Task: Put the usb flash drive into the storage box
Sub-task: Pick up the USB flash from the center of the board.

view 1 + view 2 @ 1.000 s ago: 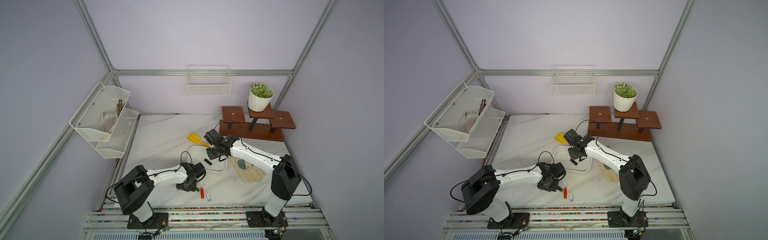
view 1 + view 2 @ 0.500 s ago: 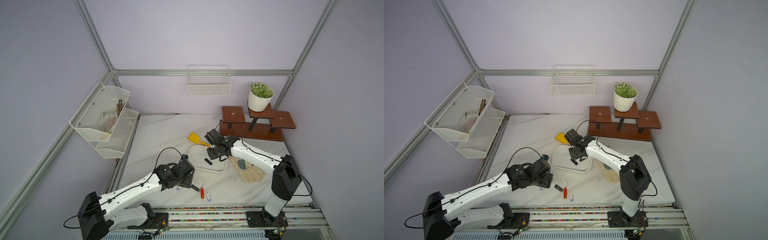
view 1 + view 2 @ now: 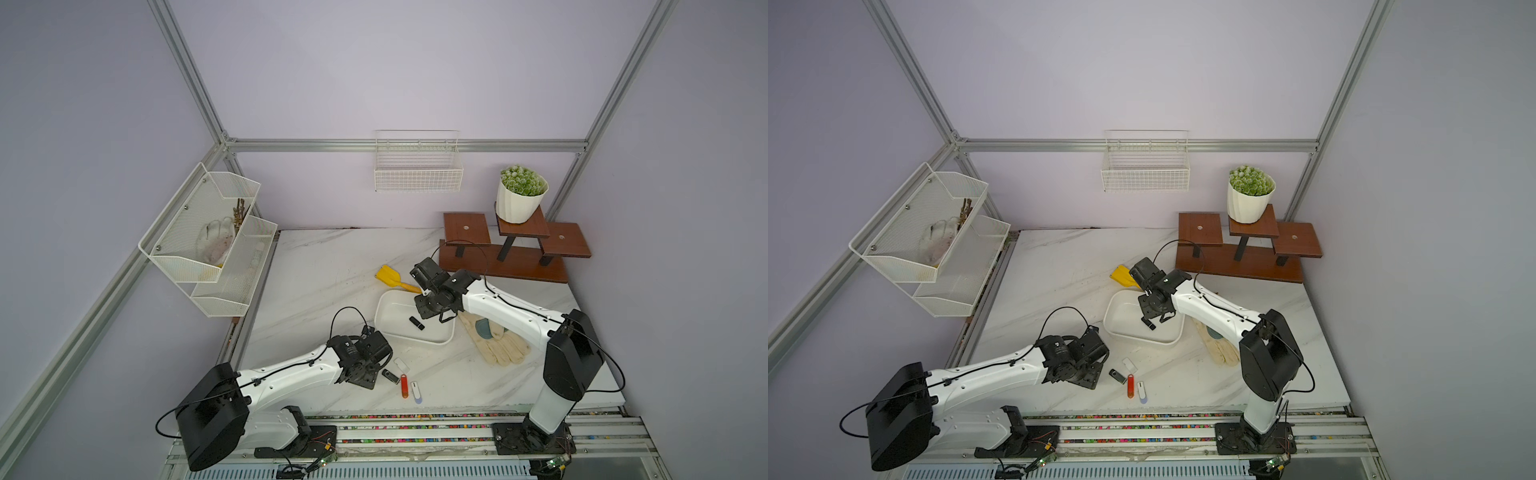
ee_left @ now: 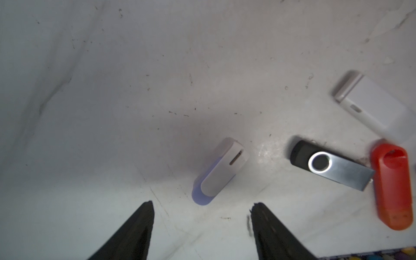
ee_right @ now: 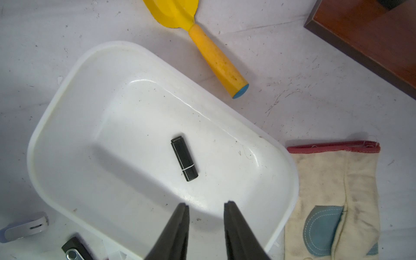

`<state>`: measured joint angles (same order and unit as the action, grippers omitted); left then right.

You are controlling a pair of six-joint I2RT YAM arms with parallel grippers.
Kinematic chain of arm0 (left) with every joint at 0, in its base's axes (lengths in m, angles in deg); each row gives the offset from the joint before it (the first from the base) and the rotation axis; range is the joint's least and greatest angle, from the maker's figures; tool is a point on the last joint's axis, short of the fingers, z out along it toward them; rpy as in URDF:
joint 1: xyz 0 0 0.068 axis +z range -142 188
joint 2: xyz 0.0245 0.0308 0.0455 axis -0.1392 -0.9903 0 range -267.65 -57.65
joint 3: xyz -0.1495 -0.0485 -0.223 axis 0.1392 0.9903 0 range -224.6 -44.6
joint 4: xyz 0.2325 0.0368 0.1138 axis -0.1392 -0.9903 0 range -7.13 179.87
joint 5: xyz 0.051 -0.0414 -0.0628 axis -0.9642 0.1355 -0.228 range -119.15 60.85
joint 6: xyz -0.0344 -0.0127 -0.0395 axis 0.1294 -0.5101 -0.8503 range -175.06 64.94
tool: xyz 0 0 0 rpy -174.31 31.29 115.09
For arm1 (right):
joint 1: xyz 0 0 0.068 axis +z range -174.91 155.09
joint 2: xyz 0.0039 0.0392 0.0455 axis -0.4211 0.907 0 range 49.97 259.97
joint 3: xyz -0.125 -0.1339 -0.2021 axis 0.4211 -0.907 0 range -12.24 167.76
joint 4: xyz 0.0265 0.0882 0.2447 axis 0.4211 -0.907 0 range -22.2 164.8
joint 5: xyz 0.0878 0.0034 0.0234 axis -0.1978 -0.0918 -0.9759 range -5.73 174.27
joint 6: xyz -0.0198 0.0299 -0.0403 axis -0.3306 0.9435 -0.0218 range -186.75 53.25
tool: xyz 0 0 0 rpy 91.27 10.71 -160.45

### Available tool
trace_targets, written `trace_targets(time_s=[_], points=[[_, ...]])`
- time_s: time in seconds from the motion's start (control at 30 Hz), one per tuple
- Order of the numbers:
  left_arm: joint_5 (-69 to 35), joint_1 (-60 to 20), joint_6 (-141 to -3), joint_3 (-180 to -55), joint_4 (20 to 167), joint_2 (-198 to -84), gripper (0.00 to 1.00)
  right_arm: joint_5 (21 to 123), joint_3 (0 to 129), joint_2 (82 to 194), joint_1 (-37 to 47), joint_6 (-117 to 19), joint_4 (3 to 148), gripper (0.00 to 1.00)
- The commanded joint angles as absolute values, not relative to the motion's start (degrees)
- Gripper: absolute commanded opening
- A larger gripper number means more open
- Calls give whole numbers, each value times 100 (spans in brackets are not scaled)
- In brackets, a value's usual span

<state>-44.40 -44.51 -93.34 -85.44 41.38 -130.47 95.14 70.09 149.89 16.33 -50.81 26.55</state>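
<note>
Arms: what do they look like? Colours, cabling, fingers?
Both are alike. The left arm and right arm have white rounded links, black joint housings, a big black block at the shoulder and a black base plate. A thin black cable loops loose above each wrist. The left hand and right hand are black, each with two flat tapered fingers. No markings are legible.

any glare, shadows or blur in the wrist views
Right wrist view: glare streaks line the inner wall of the storage box, a soft shadow crosses its floor. Left wrist view: a dull shadow lies beside the white-and-lilac flash drive, with a bright sheen on the table near it.
</note>
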Motion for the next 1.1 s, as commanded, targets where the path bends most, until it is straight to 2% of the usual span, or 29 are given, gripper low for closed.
trace_targets(time_s=[0.0,0.17,0.33,0.53,1.07], points=[[-4659,-4471,-9198,-8468,4568,-12643,71,9556,6998,14754,1570,-5128,2533,33],[-4449,-4496,-8801,-8268,5024,-12541,71,9508,7044,14796,1562,-5128,2532,33],[-4301,-4491,-8655,-8375,5155,-12969,70,9479,7051,14805,1561,-5112,2537,33],[-4303,-4486,-8738,-8473,5184,-13417,70,9481,7067,14779,1566,-5128,2507,33],[-4119,-4429,-9081,-8077,5592,-13457,67,9432,7039,14709,1568,-5137,2491,33]])
